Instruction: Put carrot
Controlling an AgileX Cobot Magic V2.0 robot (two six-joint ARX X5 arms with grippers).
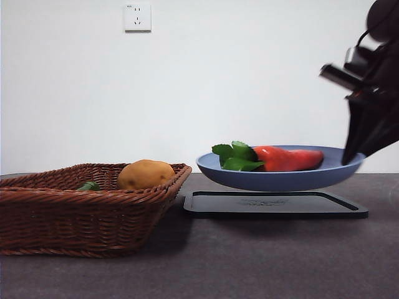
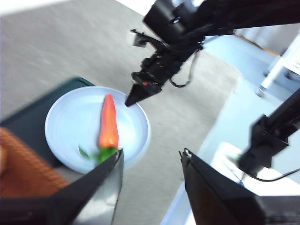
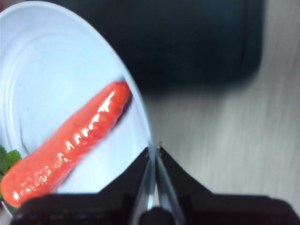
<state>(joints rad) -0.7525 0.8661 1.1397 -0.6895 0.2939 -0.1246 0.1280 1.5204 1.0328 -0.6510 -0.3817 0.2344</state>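
The carrot (image 1: 290,159), glossy orange-red with green leaves, lies on a blue plate (image 1: 280,177). My right gripper (image 1: 354,156) is shut on the plate's right rim and holds it just above a dark tray (image 1: 274,204). In the right wrist view the jaws pinch the rim (image 3: 153,154) beside the carrot (image 3: 70,145) on the plate (image 3: 47,70). My left gripper (image 2: 151,159) is open and empty, high above the table. Its view shows the carrot (image 2: 108,123), the plate (image 2: 70,122) and the right gripper (image 2: 133,98).
A brown wicker basket (image 1: 87,212) stands at the left with a tan potato (image 1: 145,174) and a small green vegetable (image 1: 88,186) in it. The basket (image 2: 18,159) lies next to the dark tray (image 2: 28,117). A white wall is behind.
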